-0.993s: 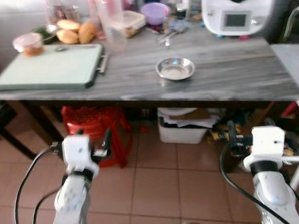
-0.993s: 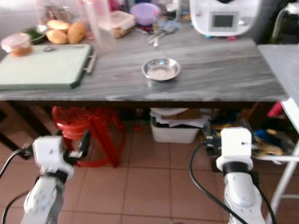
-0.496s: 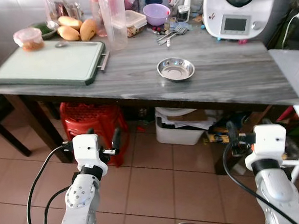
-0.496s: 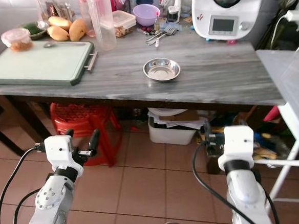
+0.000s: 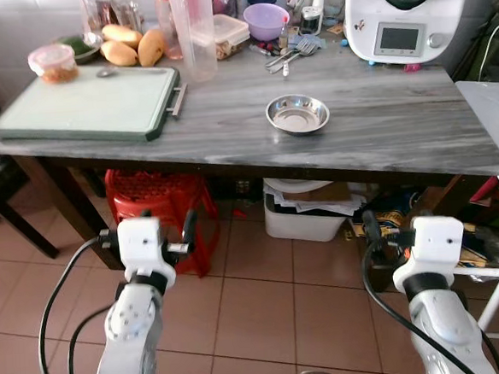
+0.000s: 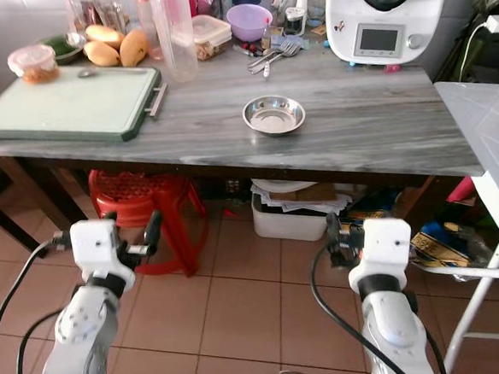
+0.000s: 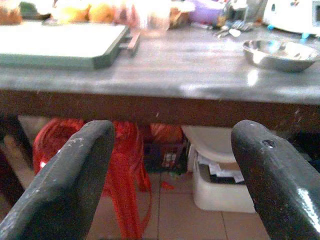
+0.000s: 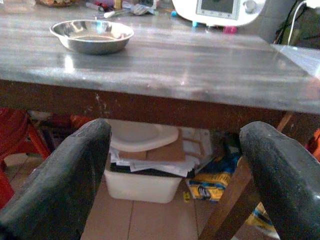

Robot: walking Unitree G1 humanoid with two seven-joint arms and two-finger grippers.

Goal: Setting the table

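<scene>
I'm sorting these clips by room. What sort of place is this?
Most likely a home kitchen: a grey wooden table carries a white kitchen machine, a green cutting board, a small steel bowl, food and cutlery. The floor is tiled, with a red stool stored underneath.

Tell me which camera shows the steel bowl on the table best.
The left eye view: the steel bowl sits whole, seen from above, with bare table around it. The right eye view shows much the same. The right wrist view catches it side-on; the left wrist view shows it blurred at the edge.
</scene>
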